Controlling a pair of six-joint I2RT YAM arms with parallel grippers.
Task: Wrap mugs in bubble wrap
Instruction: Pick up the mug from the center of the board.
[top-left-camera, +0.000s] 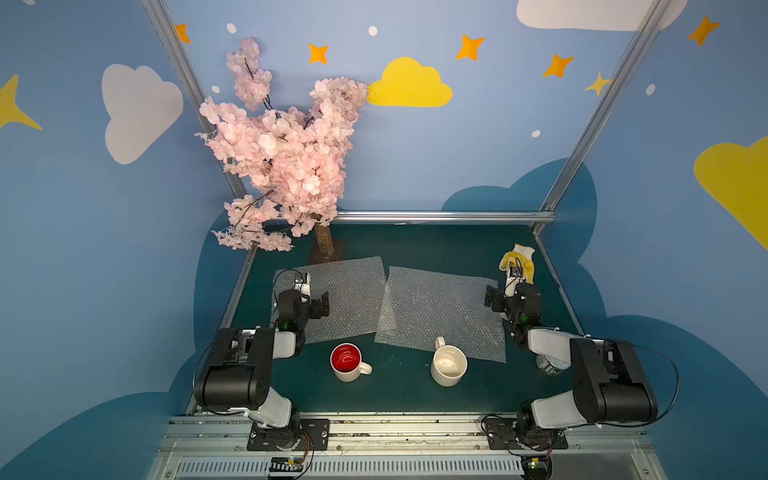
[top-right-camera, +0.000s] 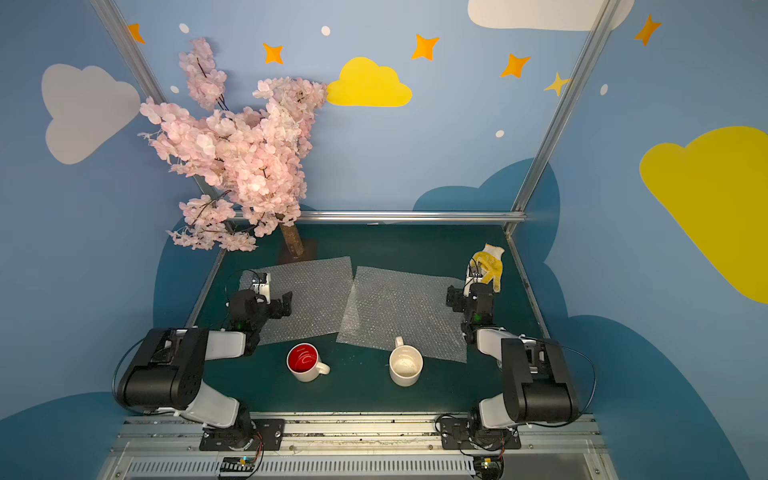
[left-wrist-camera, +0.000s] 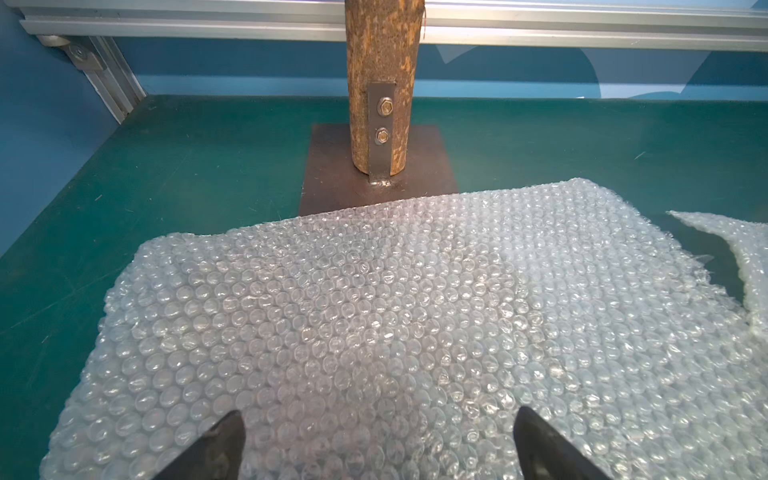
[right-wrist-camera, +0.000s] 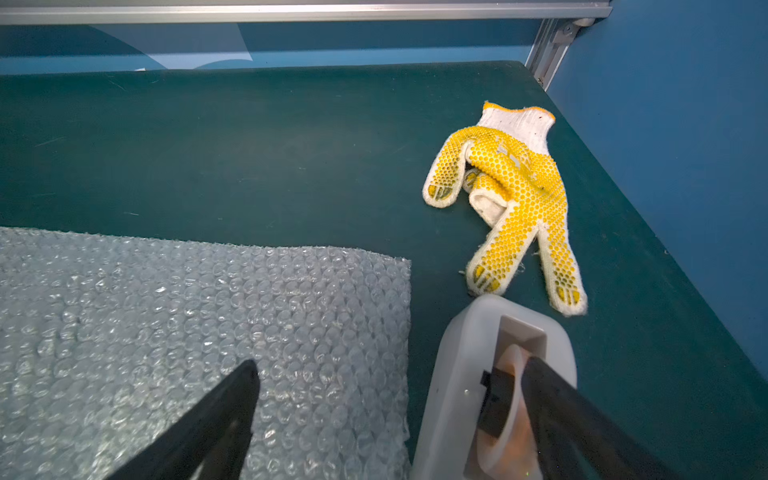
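Nearest the arm bases, the red-lined mug (top-left-camera: 348, 360) stands upright at about 7 o'clock on the green mat (top-left-camera: 415, 245), handle toward 3 o'clock. The cream mug (top-left-camera: 449, 365) stands at about 5 o'clock, its handle pointing to 12 o'clock and touching the near edge of a bubble wrap sheet. A small metallic can (top-left-camera: 550, 365) peeks out from under the right arm's forearm.

Both arms fold up from the front rail and reach toward 12 o'clock, wrists bent down over the mat. The left gripper (left-wrist-camera: 376, 440) hangs over the left bubble wrap sheet (top-left-camera: 345, 299) with its jaws spread wide and nothing between them. The right gripper (right-wrist-camera: 390, 411) is just as wide, one finger above the right bubble wrap sheet (top-left-camera: 440, 311), the other at a white tape dispenser (right-wrist-camera: 478, 374) (whether it touches is unclear).

Both sheets lie flat, their inner edges nearly meeting at centre. Farther off, a yellow-dotted glove (right-wrist-camera: 511, 195) lies at 2 o'clock, and a blossom tree's trunk (left-wrist-camera: 380, 83) rises from a plate at 11 o'clock. Blue walls painted with clouds and stars close in the cell.
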